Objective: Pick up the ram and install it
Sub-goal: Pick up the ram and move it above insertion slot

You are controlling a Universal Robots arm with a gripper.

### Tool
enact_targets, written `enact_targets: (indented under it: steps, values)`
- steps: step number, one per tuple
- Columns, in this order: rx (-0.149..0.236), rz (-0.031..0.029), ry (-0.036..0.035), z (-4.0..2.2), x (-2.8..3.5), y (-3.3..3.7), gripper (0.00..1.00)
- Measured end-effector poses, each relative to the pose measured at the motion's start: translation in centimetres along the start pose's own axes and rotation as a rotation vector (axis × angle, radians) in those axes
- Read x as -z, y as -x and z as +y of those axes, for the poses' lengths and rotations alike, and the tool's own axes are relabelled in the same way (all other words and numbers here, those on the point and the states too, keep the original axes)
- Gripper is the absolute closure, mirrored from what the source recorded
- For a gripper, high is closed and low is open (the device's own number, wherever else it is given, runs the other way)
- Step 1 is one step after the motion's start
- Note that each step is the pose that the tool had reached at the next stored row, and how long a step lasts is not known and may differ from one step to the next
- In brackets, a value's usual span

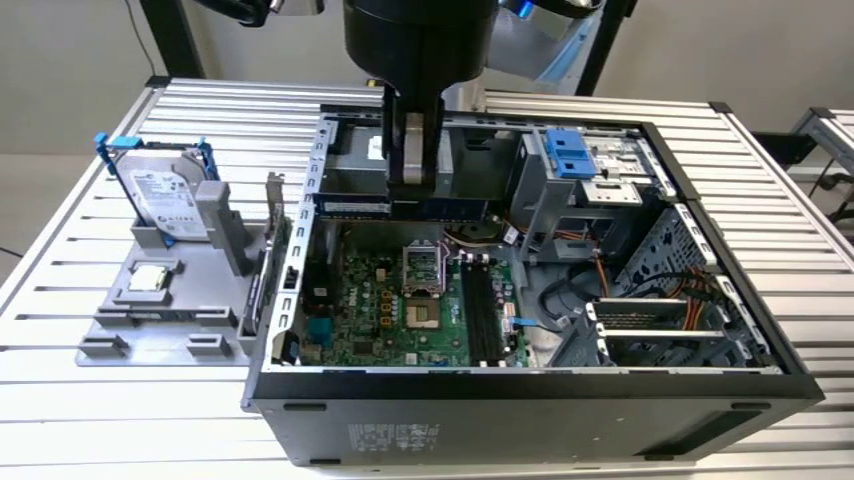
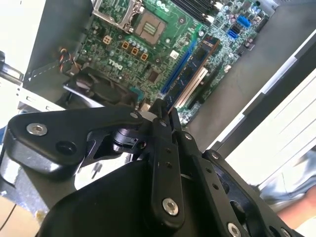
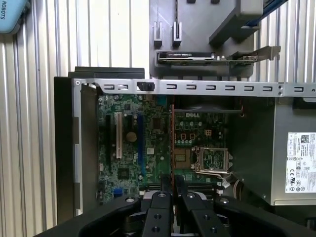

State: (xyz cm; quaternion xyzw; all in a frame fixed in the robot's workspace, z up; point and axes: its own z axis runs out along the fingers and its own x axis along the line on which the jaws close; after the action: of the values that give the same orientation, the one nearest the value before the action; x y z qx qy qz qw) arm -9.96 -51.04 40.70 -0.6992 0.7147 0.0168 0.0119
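- Here, an open computer case [image 1: 534,385] lies on its side across the middle of a slatted table [image 1: 80,420], motherboard [image 1: 380,310] facing up.
- The arm's gripper [image 1: 411,192] hangs over the motherboard's far edge in the exterior view, fingers closed tight on the ram [image 1: 354,208] at mid-length.
- The ram is clear of the board, lifted but not seated. The pick-up looks done and the install is in hand.
- The black slots [image 1: 478,305] appear to run crosswise to the stick, so seating it would likely call for a quarter turn, alignment over them and a straight push down.
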Motion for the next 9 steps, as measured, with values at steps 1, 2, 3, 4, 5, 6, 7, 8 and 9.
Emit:
enact_targets:
  steps: [1,2,3,4,5,6,7,8,9]
  values:
    - [0.0,0.0,0.0,-0.13,0.0,0.0,1.0]
    - [0.0,0.0,0.0,-0.26,0.0,0.01,1.0]
    - [0.0,0.0,0.0,-0.39,0.01,0.01,1.0]
    - [0.0,0.0,0.0,-0.53,0.0,0.01,1.0]
    - [0.0,0.0,0.0,-0.66,0.0,0.01,1.0]
    - [0.0,0.0,0.0,-0.8,0.01,0.02,1.0]
    - [0.0,0.0,0.0,-0.94,0.0,0.02,1.0]
    - [0.0,0.0,0.0,-1.08,0.01,0.02,1.0]
    - [0.0,0.0,0.0,-1.24,0.01,0.03,1.0]
